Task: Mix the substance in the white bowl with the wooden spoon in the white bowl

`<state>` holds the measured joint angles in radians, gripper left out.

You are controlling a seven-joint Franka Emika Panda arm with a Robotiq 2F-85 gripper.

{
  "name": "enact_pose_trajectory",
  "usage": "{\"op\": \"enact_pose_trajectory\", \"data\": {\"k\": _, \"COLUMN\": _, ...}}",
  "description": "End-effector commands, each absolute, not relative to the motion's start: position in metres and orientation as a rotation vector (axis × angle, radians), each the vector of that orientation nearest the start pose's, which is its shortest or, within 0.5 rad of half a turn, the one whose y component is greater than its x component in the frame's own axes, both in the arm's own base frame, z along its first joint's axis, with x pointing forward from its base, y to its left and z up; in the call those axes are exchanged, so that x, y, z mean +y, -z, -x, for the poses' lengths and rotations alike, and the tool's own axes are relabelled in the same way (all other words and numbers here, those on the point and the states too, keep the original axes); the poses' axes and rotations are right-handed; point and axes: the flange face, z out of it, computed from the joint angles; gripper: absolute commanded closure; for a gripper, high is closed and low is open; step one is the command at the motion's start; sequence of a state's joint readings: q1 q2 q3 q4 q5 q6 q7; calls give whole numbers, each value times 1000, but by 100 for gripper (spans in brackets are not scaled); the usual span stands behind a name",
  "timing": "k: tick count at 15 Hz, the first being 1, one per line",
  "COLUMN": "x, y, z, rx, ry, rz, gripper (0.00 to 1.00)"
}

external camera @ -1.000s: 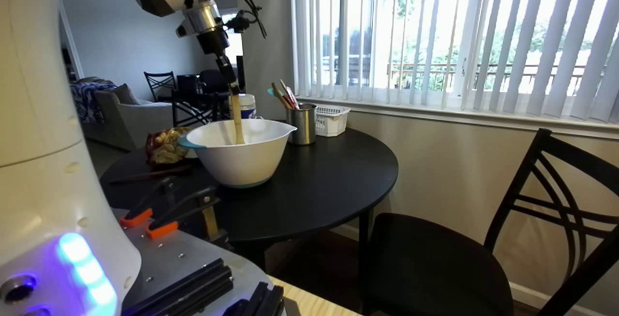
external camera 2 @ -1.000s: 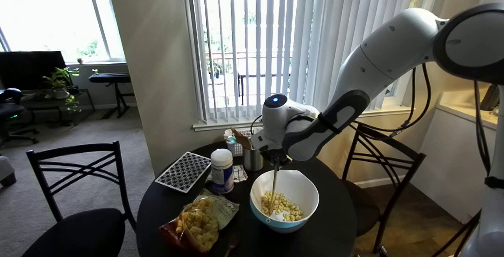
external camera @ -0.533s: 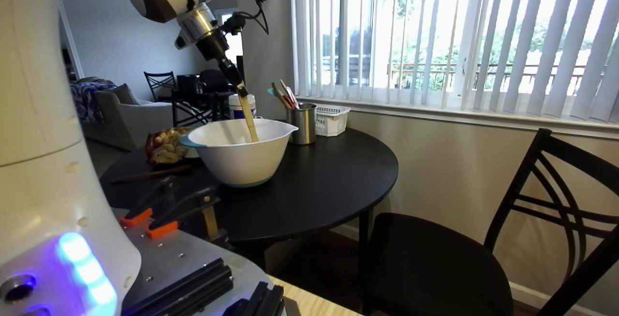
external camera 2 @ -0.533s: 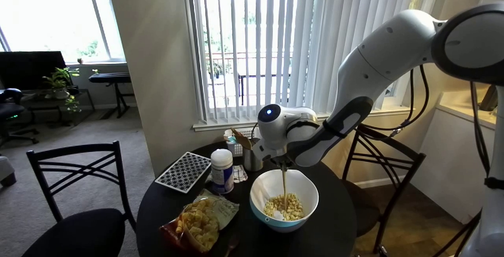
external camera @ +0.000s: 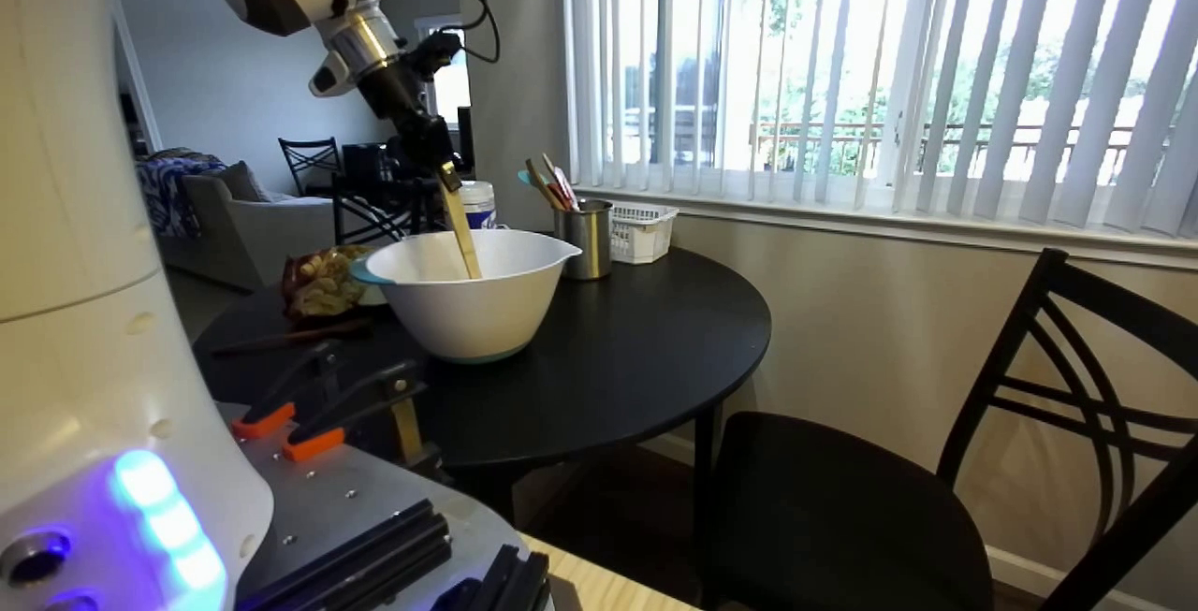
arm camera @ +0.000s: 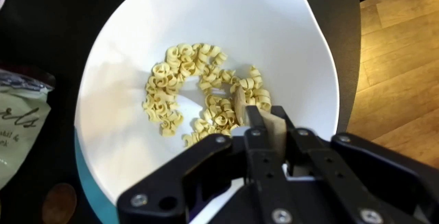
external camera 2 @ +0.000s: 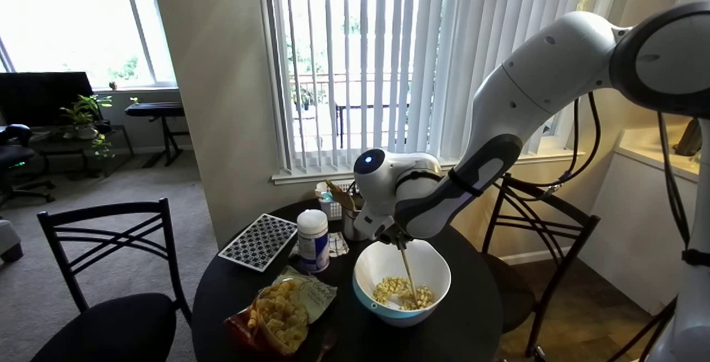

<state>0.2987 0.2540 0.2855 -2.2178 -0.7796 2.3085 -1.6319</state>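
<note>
Wooden spoon (external camera: 460, 225) has shifted, the jaws closed tight on it.

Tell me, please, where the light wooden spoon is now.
In an exterior view, the light wooden spoon slants down into the white bowl, left of the metal cup.

on your table (external camera 2: 471, 306) stands the bowl (external camera 2: 377, 262), pasta (arm camera: 163, 83) in it, the spoon (external camera: 461, 229) slanting in from your end effector (arm camera: 267, 113). in an exterior view you have the bag (external camera 2: 312, 294) left of the bowl, a second spoon (external camera 2: 328, 342) between them, the canister (external camera 2: 314, 243) behind the bag, a panel (external camera 2: 259, 243) to its left, the utensil cup (external camera 2: 349, 228) to its right, the basket (external camera 2: 334, 210) behind the cup.
</note>
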Motion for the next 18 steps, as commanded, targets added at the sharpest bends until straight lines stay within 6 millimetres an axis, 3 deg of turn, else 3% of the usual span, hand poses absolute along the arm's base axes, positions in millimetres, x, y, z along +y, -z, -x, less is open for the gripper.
{"op": "enact_pose_trajectory", "data": {"k": 1, "x": 280, "y": -250, "z": -445, "rx": 2889, "ry": 472, "rz": -339, "gripper": 97}}
{"op": "enact_pose_trajectory", "data": {"k": 4, "x": 286, "y": -254, "z": -452, "rx": 2957, "ry": 273, "rz": -336, "gripper": 97}}
{"op": "enact_pose_trajectory", "data": {"k": 9, "x": 284, "y": -261, "z": -470, "rx": 2969, "ry": 40, "rz": -548, "gripper": 97}}
{"op": "enact_pose_trajectory", "data": {"k": 13, "x": 271, "y": -260, "z": -479, "rx": 2933, "ry": -1, "rz": -783, "gripper": 97}}
{"op": "enact_pose_trajectory", "data": {"k": 18, "x": 255, "y": -260, "z": -483, "rx": 2756, "ry": 99, "rz": -1120, "gripper": 97}}
